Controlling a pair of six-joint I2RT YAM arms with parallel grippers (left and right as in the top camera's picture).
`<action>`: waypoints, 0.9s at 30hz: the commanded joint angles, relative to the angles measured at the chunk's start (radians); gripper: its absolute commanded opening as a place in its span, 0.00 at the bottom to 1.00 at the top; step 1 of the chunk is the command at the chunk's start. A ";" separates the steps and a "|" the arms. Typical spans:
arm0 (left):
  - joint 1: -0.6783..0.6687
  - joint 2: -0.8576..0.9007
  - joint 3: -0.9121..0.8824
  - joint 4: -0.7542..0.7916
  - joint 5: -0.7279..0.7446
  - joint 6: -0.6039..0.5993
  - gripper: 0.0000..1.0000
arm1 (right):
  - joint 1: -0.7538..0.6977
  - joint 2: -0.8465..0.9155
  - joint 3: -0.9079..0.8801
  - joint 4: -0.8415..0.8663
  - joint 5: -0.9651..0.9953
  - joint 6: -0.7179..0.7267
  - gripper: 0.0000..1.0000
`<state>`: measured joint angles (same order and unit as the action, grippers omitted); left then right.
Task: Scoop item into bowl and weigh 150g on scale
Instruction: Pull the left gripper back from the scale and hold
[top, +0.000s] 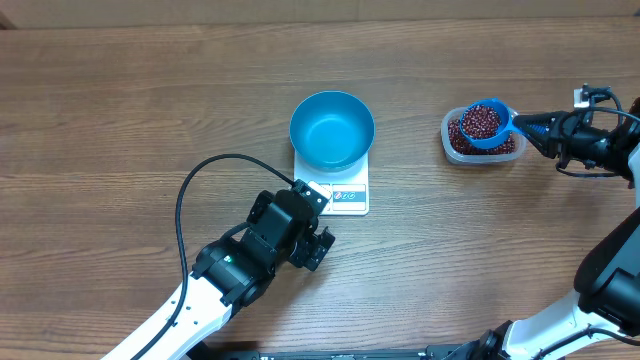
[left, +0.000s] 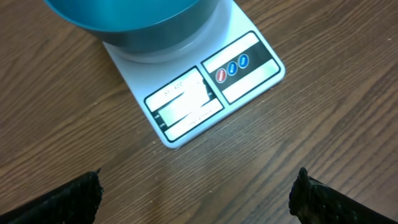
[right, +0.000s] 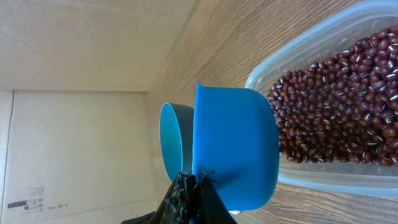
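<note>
As left jaws gape, right arm (top: 592, 140) holds scoop (top: 486, 122).

The top camera looks straight down on the whole table (top: 100, 110) from high up. The left arm camera looks down at the scale (left: 211, 93) from close. The right arm camera looks along the table, right behind the scoop (right: 233, 143). All three see the bowl (top: 332, 128).

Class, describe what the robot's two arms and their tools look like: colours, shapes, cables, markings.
Both arms have white links and bulky black joints. The left arm carries a looping black cable; the left tool shows two black, rough-edged fingers. The right arm ends in the black right tool, tapering to slim fingers, with thin wires and a white tag behind it.
</note>
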<state>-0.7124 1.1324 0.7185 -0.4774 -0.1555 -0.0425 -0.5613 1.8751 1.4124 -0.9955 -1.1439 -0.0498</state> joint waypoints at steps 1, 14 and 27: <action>0.006 -0.008 -0.012 0.011 -0.039 0.021 1.00 | -0.001 0.004 -0.005 0.002 -0.024 -0.011 0.04; 0.005 -0.007 -0.012 0.033 -0.035 0.021 0.99 | -0.001 0.004 -0.005 -0.003 -0.024 -0.011 0.04; 0.005 -0.007 -0.012 0.033 -0.035 0.021 1.00 | -0.001 0.004 -0.005 -0.010 -0.109 -0.008 0.04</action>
<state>-0.7124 1.1324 0.7185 -0.4484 -0.1772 -0.0418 -0.5613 1.8751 1.4124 -1.0069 -1.1721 -0.0525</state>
